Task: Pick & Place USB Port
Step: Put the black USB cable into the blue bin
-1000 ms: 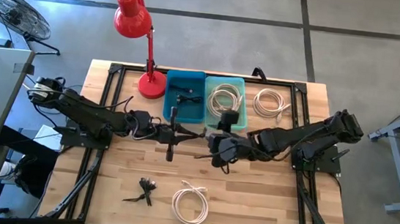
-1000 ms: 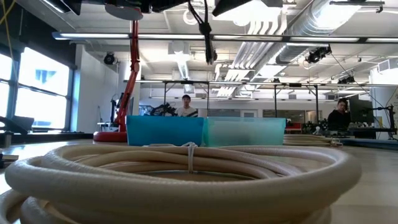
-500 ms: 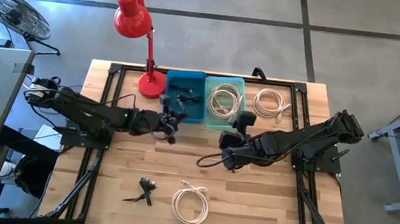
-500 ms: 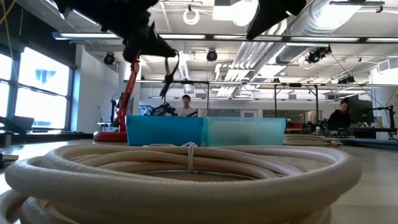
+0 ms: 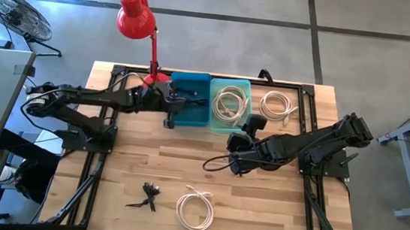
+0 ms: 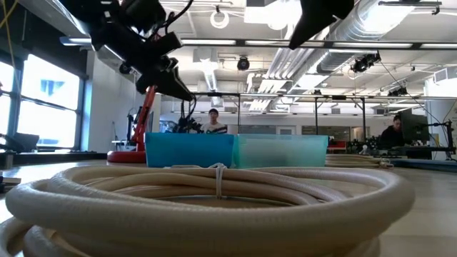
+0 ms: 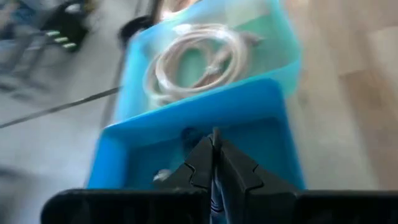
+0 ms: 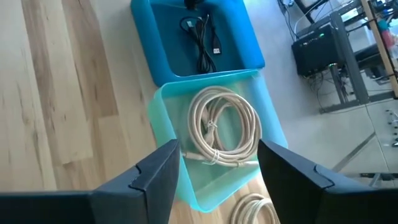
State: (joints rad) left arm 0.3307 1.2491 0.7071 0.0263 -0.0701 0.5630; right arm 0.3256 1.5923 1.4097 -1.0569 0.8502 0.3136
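High view: left gripper [image 5: 168, 119] hangs at the near edge of the dark-blue plastic bin [image 5: 199, 114], jaws pinched on a thin black USB cable [image 7: 213, 186] — another black cable [image 8: 202, 38] lies inside. Right gripper [image 5: 234, 144] hovers over the wooden tabletop [image 5: 257, 203] near the pale-teal bin [image 5: 247, 89] of coiled white cable [image 8: 225, 134] — jaws wide, empty.

Blue bin [image 5: 190, 98], teal bin [image 5: 230, 104], red lamp [image 5: 140, 20], cream cable coil [image 5: 195, 208], black cable [image 5: 146, 196]
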